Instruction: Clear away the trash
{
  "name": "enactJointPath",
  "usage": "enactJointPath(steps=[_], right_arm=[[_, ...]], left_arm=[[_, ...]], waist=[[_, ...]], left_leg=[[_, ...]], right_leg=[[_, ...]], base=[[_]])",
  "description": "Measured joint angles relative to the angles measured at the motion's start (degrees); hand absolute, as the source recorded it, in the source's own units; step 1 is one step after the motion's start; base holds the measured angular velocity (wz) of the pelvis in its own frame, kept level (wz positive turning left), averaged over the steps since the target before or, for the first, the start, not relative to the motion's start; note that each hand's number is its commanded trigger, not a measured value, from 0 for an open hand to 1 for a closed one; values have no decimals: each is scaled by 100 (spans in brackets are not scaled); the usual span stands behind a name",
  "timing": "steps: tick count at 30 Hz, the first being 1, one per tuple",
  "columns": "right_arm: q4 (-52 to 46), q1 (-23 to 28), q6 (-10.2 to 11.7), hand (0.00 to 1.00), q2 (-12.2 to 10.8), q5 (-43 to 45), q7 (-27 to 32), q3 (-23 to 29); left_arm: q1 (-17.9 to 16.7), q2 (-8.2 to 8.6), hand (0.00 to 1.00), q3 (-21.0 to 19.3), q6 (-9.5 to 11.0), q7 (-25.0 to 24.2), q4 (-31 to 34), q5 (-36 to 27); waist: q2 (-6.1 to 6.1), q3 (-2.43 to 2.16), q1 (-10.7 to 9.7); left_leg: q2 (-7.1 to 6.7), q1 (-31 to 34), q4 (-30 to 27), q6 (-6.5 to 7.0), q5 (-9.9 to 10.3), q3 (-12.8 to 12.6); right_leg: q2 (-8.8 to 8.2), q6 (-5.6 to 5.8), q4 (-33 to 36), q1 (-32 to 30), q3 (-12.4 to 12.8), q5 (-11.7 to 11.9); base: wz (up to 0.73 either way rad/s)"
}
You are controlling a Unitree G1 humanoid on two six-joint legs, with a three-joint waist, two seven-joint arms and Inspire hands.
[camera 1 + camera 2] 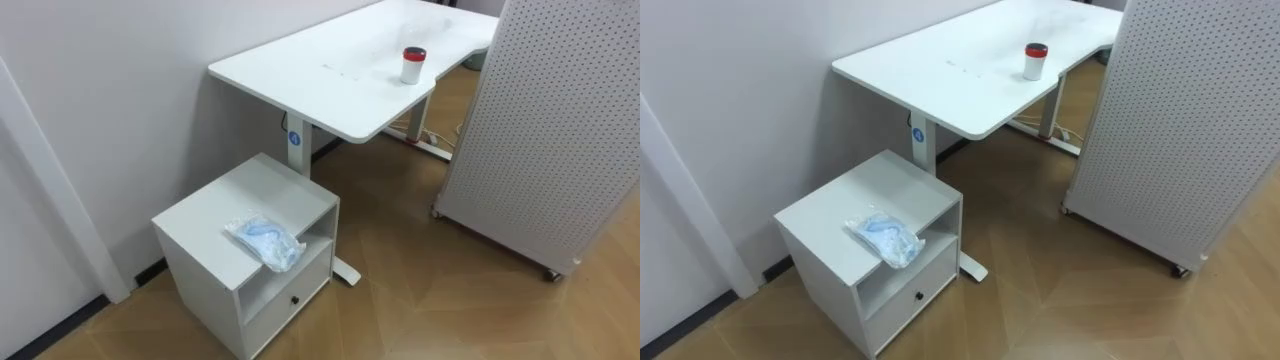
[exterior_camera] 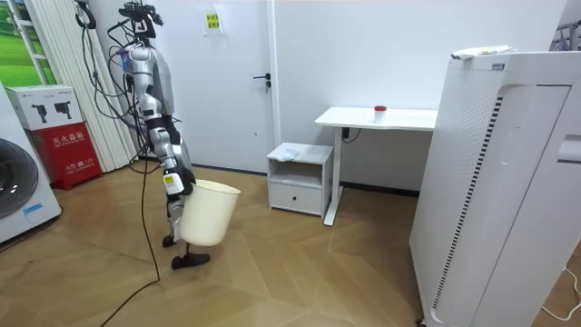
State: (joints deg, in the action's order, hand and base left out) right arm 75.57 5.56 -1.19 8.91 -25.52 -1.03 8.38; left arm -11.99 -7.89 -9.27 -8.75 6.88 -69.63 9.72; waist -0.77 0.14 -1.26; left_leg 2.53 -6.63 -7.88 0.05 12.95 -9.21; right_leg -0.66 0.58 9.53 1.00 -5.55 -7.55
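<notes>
Lying at the lower left of the left eye view, on the surface of a low white square cabinet [image 1: 205, 262], is the task's thing: a crumpled bluish-white clear plastic bag [image 1: 266, 240]. One corner of it overhangs the front edge above the cabinet's open niche [image 1: 312, 244]. It looks very light, soft and slippery, and likely to crush or slide rather than resist. A pinch on the raised bunched middle, or on the overhanging corner, should hold it best.

The niche appears bare, and the drawer [image 1: 290, 292] beneath it is closed. At the upper right, a small white jar with a red lid [image 1: 413, 64] stands capped on the white desk surface [image 1: 320, 70].

In the room view the robot stands at the left, well apart from the cabinet. A cream plastic waste bin [image 2: 207, 213] hangs at what seems to be its right hand [image 2: 174, 184]. I cannot tell how the hand holds it, nor what the bin contains.
</notes>
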Motion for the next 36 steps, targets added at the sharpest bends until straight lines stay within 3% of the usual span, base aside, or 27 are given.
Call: enactJointPath(steps=[20, 24, 27, 29, 30, 31, 32, 33, 34, 35, 36], right_arm=[[-115, -5, -13, 100, -62, 6, -182, -200], [-180, 19, -21, 100, -54, 84, -275, -209], [-173, -36, -76, 100, -39, 87, -306, -211], [-166, -74, -86, 100, -35, 84, -354, -213], [-159, -81, -86, 100, -30, 84, -363, -216], [-117, -101, -91, 100, 15, 84, -383, -222], [-105, -84, -88, 100, 67, 84, -385, -255], [-106, -74, -91, 100, 85, 84, -382, -267], [-120, -46, -92, 100, 98, 82, -350, -264], [-125, 25, -98, 100, 131, 76, -331, -261], [-124, 38, -135, 100, 156, 54, -328, -259]], left_arm=[[-2, -37, 0, 53, 49, -129, 18, 5], [9, -92, 0, -14, 51, -120, -136, 116], [-35, -114, 0, -75, 34, -128, -147, 115], [-32, -130, 0, -72, 35, -136, -150, 111], [-16, -132, 0, -70, 37, -141, -147, 115], [-5, -119, 0, -61, 52, -158, -136, 114], [-17, -119, 0, -68, 63, -193, -125, 111], [-27, -128, 0, -77, 62, -211, -119, 109], [-46, -137, 0, -116, 67, -234, -111, 107], [-35, -135, 0, -124, 75, -263, -101, 107], [-31, -133, 0, -122, 79, -269, -90, 106]], waist=[[-187, -2, 20], [-175, 17, 13], [-157, 22, 47], [-177, 27, 51], [-188, 28, 58], [-135, 26, 110], [-98, 58, 130], [-72, 64, 136], [-87, 51, 153], [-131, 46, 104], [-138, 49, 87]], left_leg=[[2, -5, -91, -3, 4, 51], [98, 17, -335, -66, 189, 50], [302, 190, -1075, -198, 593, -5], [414, 420, -1679, -280, 714, -22], [450, 538, -1960, -281, 714, -23], [584, 811, -2635, -277, 699, -4], [722, 1091, -3358, -224, 616, 150], [756, 1205, -3625, -209, 517, 217], [729, 1353, -4003, -189, 350, 355], [529, 1553, -3951, -169, 387, 494], [438, 1716, -3922, -131, 410, 486]], right_leg=[[-23, -13, 16, 11, -94, -79], [0, -60, 267, -4, -192, -233], [88, -181, 880, -134, -380, -592], [106, -271, 1229, -303, -396, -797], [109, -307, 1295, -330, -398, -839], [163, -384, 1348, -314, -386, -888], [231, -466, 1373, -224, -336, -941], [279, -494, 1397, -163, -288, -986], [292, -573, 1464, -26, -187, -1118], [253, -603, 1526, 17, -153, -1222], [235, -617, 1555, 19, -142, -1263]], base=[[2], [-1], [-13], [-11], [-16], [-23], [-23], [-13], [13], [22], [27]])
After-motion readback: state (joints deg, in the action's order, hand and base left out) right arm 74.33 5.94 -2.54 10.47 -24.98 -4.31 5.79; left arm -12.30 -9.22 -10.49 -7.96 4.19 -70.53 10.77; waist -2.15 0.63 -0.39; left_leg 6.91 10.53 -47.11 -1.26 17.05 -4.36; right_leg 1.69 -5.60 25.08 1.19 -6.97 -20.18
